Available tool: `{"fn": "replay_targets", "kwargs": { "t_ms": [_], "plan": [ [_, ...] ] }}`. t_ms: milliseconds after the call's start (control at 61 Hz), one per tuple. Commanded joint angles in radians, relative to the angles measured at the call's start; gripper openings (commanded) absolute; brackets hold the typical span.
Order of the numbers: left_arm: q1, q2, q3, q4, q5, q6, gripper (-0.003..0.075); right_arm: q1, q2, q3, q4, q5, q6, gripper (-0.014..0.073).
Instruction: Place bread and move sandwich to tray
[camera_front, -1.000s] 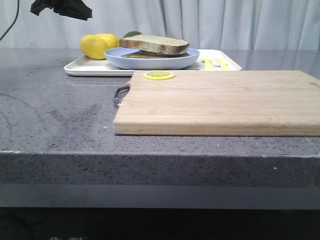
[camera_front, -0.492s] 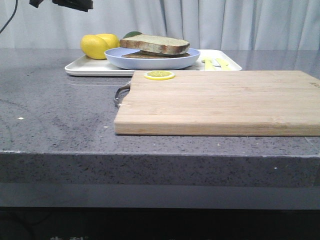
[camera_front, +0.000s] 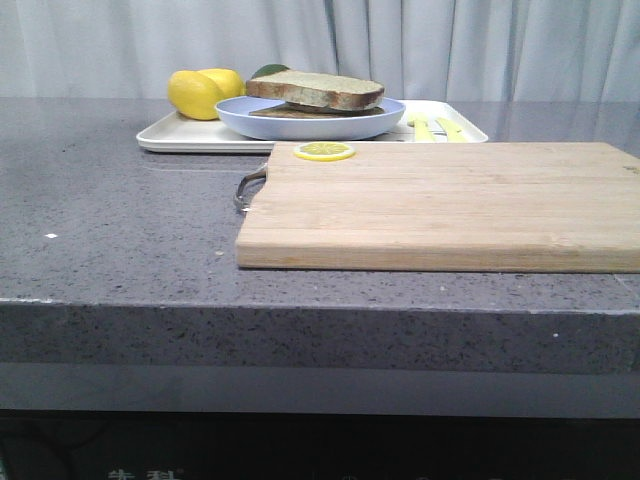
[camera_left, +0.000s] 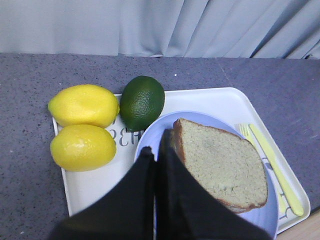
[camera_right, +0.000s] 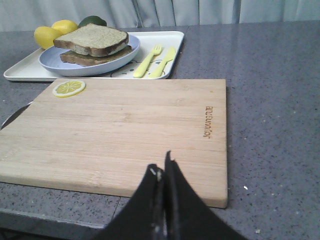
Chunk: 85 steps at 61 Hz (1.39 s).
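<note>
The bread (camera_front: 315, 88) lies as the top slice of the sandwich (camera_right: 95, 56) on the pale-blue plate (camera_front: 310, 122). The plate stands on the white tray (camera_front: 190, 135) at the back of the counter. No egg shows. In the left wrist view, my left gripper (camera_left: 157, 147) hangs shut and empty above the plate's (camera_left: 200, 117) rim, just beside the bread's (camera_left: 220, 167) crust. My right gripper (camera_right: 162, 167) is shut and empty over the near edge of the wooden cutting board (camera_right: 125, 130). Neither gripper shows in the front view.
Two lemons (camera_left: 84, 105) (camera_left: 82, 146) and a dark green fruit (camera_left: 142, 101) sit on the tray's left part, with a yellow fork (camera_left: 250, 137) and knife (camera_left: 277, 170) on its right. A lemon slice (camera_front: 323, 151) lies on the board's far left corner.
The dark left arm at the upper left of the front view has risen out of that view. The sandwich, plate, tray and board stay as they were.
</note>
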Motion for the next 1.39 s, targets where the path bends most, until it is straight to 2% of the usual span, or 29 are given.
{"fn": "replay_targets", "kwargs": {
  "t_ms": [0,98,213,311,590,1016,1377],
  "plan": [
    [-0.021,-0.111,-0.055,0.012,-0.014,-0.013,-0.0020,-0.003,0.011,-0.027,0.005,-0.082,-0.002,-0.0059],
    [-0.043,-0.185,0.060,0.089,-0.014,-0.013,-0.0020,-0.003,0.011,-0.027,0.005,-0.082,-0.002,-0.0059],
    [-0.069,-0.306,0.297,0.242,-0.014,-0.007,-0.0020,-0.003,0.011,-0.027,0.005,-0.082,-0.002,-0.0059],
    [-0.068,-0.397,0.499,0.295,-0.014,0.027,-0.0020,-0.003,0.011,-0.027,0.005,-0.082,-0.002,-0.0059],
    [-0.003,-0.606,0.865,0.297,-0.034,0.055,-0.0020,-0.003,0.011,-0.027,0.005,-0.082,-0.002,-0.0059],
    [0.015,-1.019,1.295,0.300,-0.287,0.059,-0.0020,-0.003,0.011,-0.027,0.005,-0.082,-0.002,-0.0059],
    [0.015,-1.363,1.654,0.281,-0.393,0.059,-0.0020,-0.003,0.011,-0.027,0.005,-0.082,-0.002,-0.0059]
  ]
}}
